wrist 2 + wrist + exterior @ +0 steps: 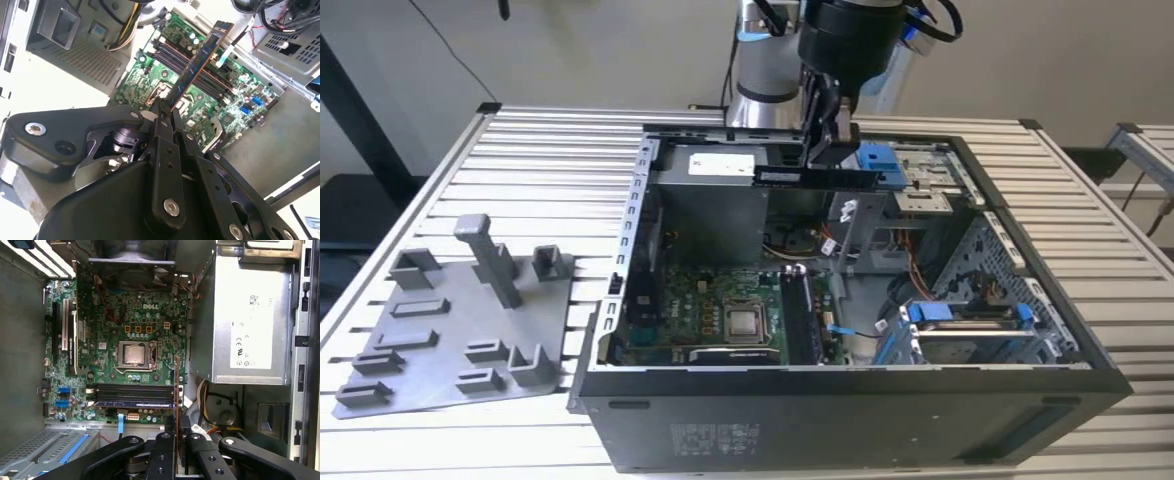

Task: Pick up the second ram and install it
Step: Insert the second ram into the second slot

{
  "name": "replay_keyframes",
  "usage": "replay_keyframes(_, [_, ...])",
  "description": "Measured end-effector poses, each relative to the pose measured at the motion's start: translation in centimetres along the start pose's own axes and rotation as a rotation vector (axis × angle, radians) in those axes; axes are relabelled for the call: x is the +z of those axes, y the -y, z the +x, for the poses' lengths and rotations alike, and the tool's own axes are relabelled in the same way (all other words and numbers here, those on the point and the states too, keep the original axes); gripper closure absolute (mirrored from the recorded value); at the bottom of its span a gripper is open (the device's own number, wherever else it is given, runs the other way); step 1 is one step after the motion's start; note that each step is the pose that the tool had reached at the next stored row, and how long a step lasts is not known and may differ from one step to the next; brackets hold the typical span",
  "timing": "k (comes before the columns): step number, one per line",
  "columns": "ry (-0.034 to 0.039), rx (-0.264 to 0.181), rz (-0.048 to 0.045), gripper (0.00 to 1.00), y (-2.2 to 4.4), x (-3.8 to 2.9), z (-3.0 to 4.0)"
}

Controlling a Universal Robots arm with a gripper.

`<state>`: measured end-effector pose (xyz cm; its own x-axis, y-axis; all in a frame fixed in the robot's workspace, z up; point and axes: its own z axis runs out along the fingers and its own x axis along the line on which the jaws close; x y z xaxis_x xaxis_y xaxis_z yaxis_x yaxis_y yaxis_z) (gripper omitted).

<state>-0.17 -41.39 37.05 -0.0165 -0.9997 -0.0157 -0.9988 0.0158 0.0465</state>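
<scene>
Exterior view: the gripper (833, 158) hangs over the open computer case (1067, 400), its claw pinched on the second ram (817, 178). The strip is held level and on edge, in the air above the green motherboard (720, 310) and well clear of the long black slots (798, 322). The grey plastic holder plate (454, 340), with upright posts, lies on the slatted metal table (534, 150) at the exterior view's left of the case.

Second wrist view: black metal fingers (161, 135) clamp the ram's (200, 60) flat faces. Dark board, row of small chips, coppery edge.

First wrist view: the ram (176, 390) shows edge-on as a thin line between the fingertips of the gripper (177, 436), over the end of the slots (135, 395).

Judgement: light, stiff, thin, and fragile at the chips and contacts. Best held by its flat faces near the upper edge. The smooth faces could pivot in the grip.
</scene>
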Motion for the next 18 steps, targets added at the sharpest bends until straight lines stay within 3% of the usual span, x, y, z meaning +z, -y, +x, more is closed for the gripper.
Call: replay_keyframes(18, [0.0125, 0.267, 0.0042, 0.85, 0.00, 0.05, 0.00])
